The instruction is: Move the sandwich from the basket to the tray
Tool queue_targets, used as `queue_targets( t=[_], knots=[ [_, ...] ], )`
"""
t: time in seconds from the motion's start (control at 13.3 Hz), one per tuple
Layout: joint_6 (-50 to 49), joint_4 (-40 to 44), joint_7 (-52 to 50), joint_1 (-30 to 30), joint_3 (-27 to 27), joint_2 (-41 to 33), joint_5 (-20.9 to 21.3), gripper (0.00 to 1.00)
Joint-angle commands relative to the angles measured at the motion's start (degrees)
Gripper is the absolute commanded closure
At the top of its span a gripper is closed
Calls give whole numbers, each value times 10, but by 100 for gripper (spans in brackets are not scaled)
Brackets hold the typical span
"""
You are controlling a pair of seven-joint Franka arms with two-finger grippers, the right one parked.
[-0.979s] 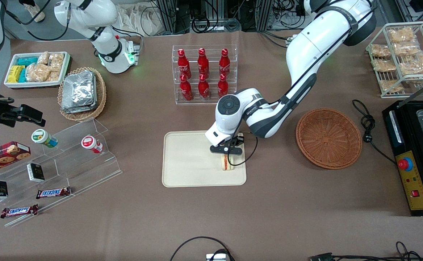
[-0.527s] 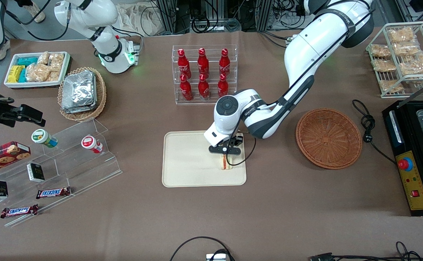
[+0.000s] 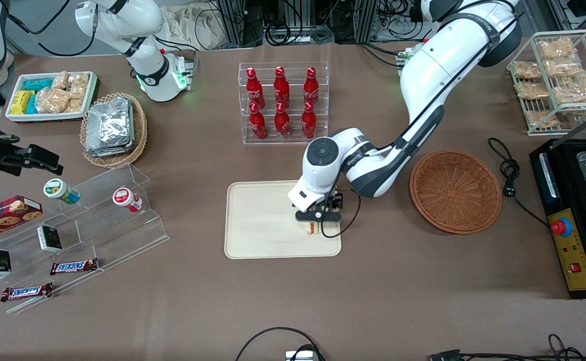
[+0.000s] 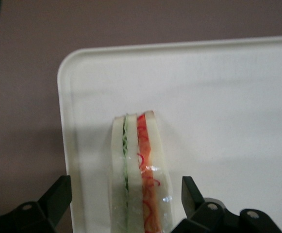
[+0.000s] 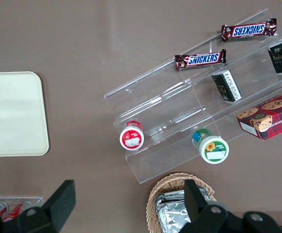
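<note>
Two Snickers bars (image 3: 74,266) lie nearest the front camera, their wrappers the clearest writing here. On the tray (image 3: 263,235), close to its edge toward the basket (image 3: 455,191), stands the sandwich (image 3: 313,228), half hidden under the gripper (image 3: 318,216), whose fingers (image 4: 191,191) are spread clear of the wrap. The labels on the red bottles (image 3: 282,100) are too small to read.

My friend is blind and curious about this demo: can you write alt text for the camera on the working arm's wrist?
A wrapped sandwich with green and red filling stands on edge on a cream tray, near one rounded corner. The open gripper straddles it, one black fingertip on each side, not touching it. Brown table shows around the tray.
</note>
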Motion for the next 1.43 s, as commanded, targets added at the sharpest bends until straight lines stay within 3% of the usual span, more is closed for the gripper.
queue_targets(
  t=[0.0, 0.45, 0.9, 1.36],
  knots=[
    [-38, 28, -8, 14, -4, -18, -21, 0],
    [-187, 123, -9, 17, 0, -66, -35, 0],
    [-249, 125, 0, 83, -3, -132, -35, 0],
    [-313, 138, 126, 157, -1, -183, -99, 0]
  ],
)
